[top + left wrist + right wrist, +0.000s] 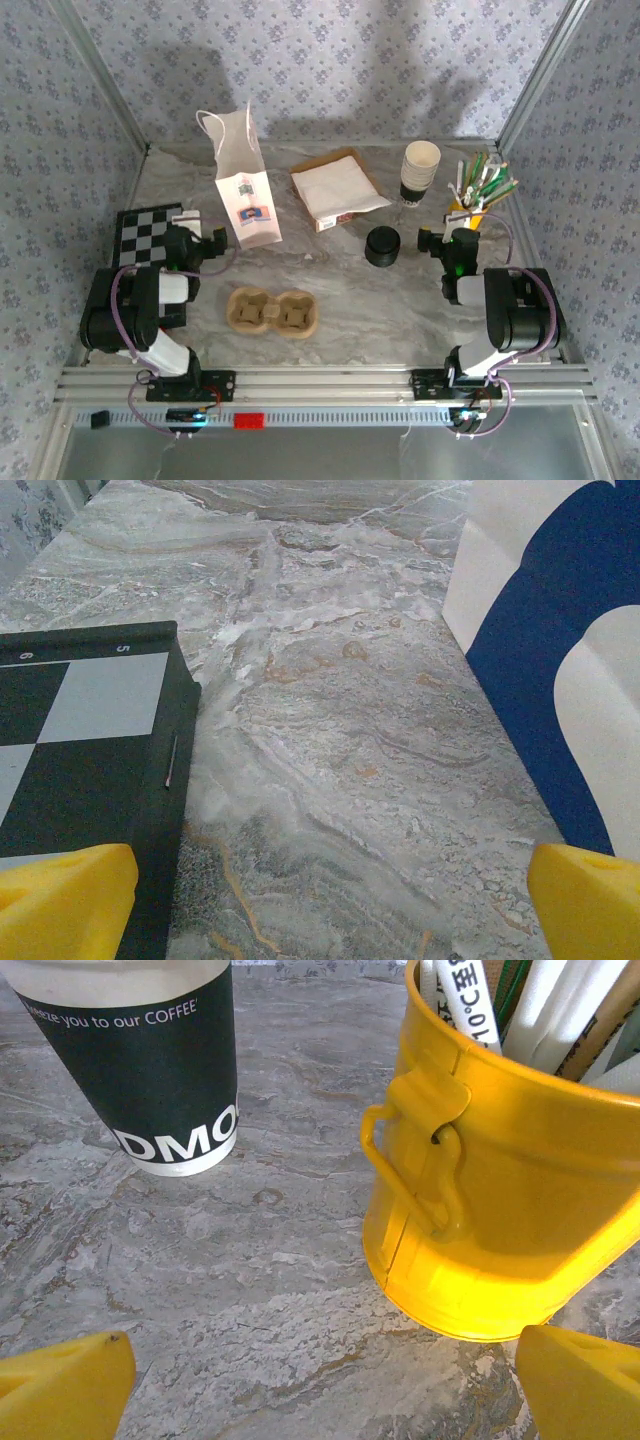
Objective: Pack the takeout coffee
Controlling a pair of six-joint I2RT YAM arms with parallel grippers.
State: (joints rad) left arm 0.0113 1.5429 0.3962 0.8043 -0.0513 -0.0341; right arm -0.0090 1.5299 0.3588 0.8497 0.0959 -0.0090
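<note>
widely agape: left claw (322,905), right claw (325,1385)

Grey marble table (400,320), veined white and rust, and on it a black-and-white checkerboard (145,232) and a white paper bag (245,195) with a blue and red logo. Tan cup carrier (272,312), black stack of lids (381,246), and the stack of cups (419,170) cream above a black band lettered in white. Bright yellow bucket (500,1210), and pale blue-grey wallpaper (350,60) sprinkled with small floral sprigs all round.
</note>
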